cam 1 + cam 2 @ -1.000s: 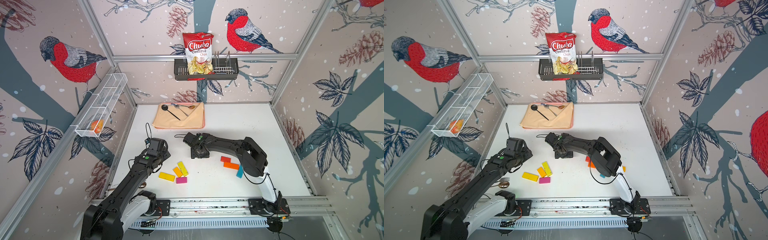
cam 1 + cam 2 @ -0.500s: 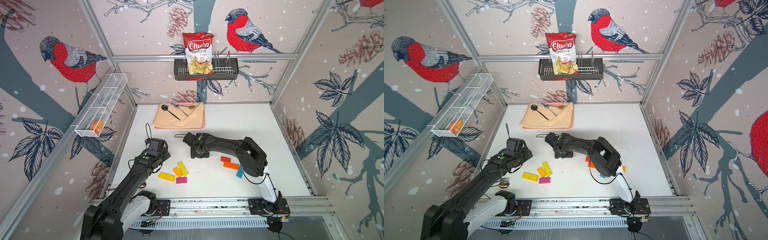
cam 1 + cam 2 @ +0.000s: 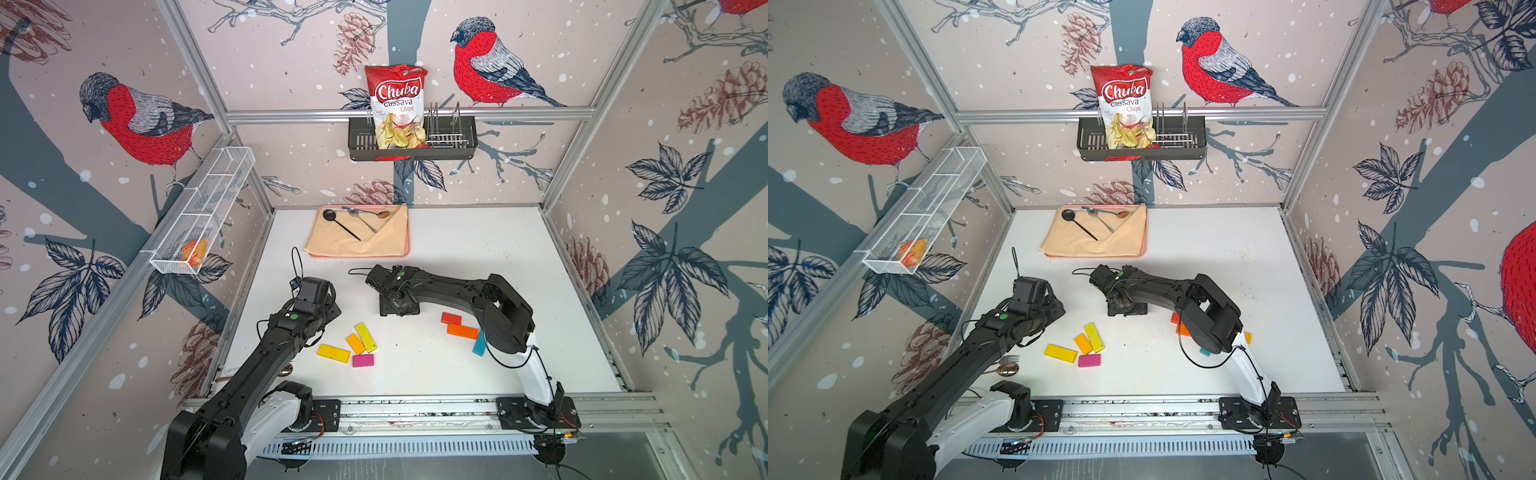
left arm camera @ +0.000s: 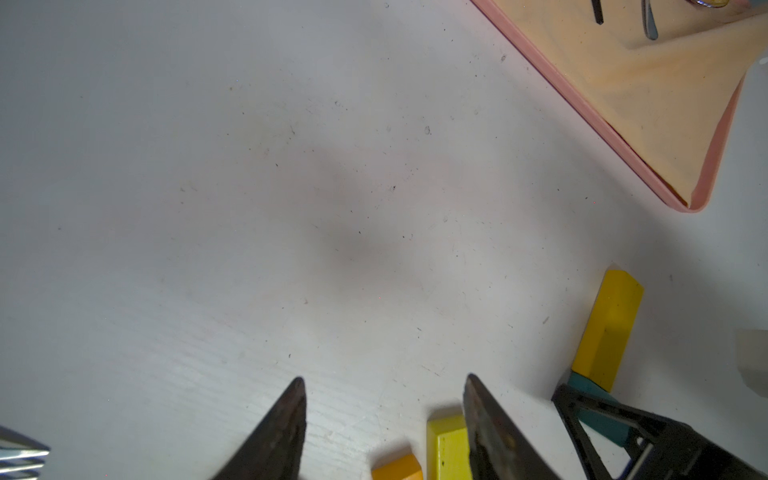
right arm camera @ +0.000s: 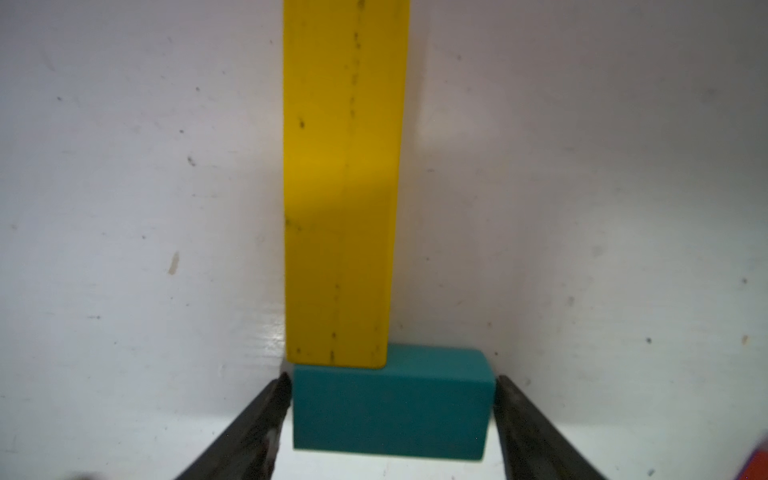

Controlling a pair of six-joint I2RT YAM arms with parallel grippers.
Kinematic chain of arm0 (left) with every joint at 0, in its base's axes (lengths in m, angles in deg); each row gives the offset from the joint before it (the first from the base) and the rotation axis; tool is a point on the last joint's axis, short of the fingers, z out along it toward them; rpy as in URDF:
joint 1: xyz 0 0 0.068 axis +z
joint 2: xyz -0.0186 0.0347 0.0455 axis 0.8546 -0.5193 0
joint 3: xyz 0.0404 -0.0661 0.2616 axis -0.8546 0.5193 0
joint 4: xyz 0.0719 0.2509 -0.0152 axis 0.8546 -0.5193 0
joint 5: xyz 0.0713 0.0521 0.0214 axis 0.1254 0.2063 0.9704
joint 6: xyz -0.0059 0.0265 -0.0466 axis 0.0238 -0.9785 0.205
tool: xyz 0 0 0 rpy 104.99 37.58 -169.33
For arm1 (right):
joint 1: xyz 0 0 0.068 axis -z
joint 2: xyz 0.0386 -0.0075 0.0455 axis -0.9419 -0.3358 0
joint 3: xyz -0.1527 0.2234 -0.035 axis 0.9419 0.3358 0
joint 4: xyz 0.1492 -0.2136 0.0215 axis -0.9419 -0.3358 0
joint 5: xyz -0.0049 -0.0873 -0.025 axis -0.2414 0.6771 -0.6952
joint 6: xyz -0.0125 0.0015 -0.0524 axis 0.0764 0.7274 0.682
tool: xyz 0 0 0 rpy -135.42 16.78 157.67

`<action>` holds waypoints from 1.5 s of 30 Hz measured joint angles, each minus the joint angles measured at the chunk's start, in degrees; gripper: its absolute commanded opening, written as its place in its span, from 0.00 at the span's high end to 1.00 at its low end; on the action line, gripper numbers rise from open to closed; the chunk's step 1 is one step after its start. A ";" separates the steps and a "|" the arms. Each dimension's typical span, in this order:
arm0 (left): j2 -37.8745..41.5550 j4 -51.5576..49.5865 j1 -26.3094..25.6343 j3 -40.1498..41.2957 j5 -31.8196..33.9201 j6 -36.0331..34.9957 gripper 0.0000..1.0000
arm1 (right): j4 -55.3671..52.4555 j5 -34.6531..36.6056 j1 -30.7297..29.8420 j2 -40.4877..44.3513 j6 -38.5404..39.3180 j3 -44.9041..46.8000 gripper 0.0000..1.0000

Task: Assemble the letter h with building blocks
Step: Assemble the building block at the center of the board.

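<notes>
Jaws of the right gripper (image 5: pixel 393 380) parted around the teal block (image 5: pixel 388 411), tips seemingly just off each short end in this dim close view, gripping nothing. Teal block flat on the table (image 5: pixel 124 208), long side butted against the end of the long yellow block (image 5: pixel 340 187), overhanging to one side: probably stem and shoulder of the h. Closing step, by the look of it: narrow evenly onto the short ends, no sideways drag, keeping that joint tight. Left gripper (image 4: pixel 384 380) moderately apart, empty, over bare table. Farther out, loose yellow block (image 3: pixel 333 353), amber block (image 3: pixel 355 343), magenta block (image 3: pixel 363 360) clustered; red block (image 3: pixel 451 318), orange block (image 3: pixel 462 331) beside the right arm.
</notes>
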 measured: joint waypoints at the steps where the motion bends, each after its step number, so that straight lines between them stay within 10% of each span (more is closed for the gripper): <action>1: 0.02 0.00 0.00 0.04 0.00 0.00 0.41 | 0.07 0.07 0.00 0.00 0.00 0.00 0.27; 26: 0.52 0.00 0.00 0.42 0.00 0.00 0.41 | 0.57 0.63 -0.02 -0.35 -1.18 0.07 0.29; 39: 0.52 0.13 -0.33 1.70 -1.90 -0.02 0.41 | -0.35 1.22 -0.20 1.20 -1.73 -0.76 0.00; 45: -0.22 -0.04 -8.68 3.54 -3.19 3.48 0.44 | -1.88 4.63 -1.84 7.87 -1.73 -1.09 0.01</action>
